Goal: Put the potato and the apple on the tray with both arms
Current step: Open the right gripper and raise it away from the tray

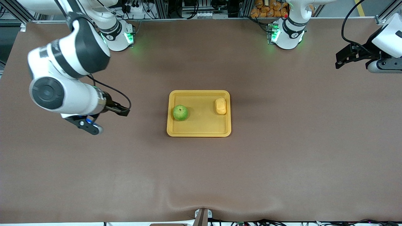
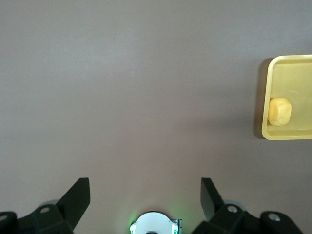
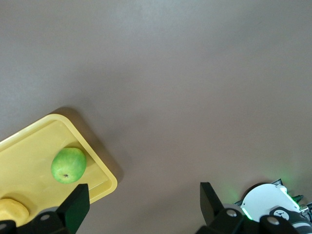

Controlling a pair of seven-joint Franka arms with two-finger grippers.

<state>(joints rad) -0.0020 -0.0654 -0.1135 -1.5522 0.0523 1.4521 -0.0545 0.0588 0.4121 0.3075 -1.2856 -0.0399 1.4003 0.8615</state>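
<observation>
The yellow tray (image 1: 201, 124) lies in the middle of the brown table. The green apple (image 1: 180, 112) sits in it toward the right arm's end, and the yellow-orange potato (image 1: 220, 106) lies in it toward the left arm's end. My right gripper (image 1: 124, 110) hangs open and empty over bare table beside the tray. Its wrist view shows the right gripper (image 3: 143, 204) wide apart, with the apple (image 3: 68, 165), the potato (image 3: 12, 209) and a tray (image 3: 29, 156) corner. The left gripper (image 1: 338, 61) is open and empty over the table's end. The left gripper (image 2: 145, 195) view catches the potato (image 2: 279, 111) in the tray (image 2: 292, 78).
The right arm's base (image 1: 117, 36) and the left arm's base (image 1: 287, 34), both lit green, stand at the table edge farthest from the front camera. A small bracket (image 1: 202, 216) sits at the nearest edge. Brown cloth stretches all around the tray.
</observation>
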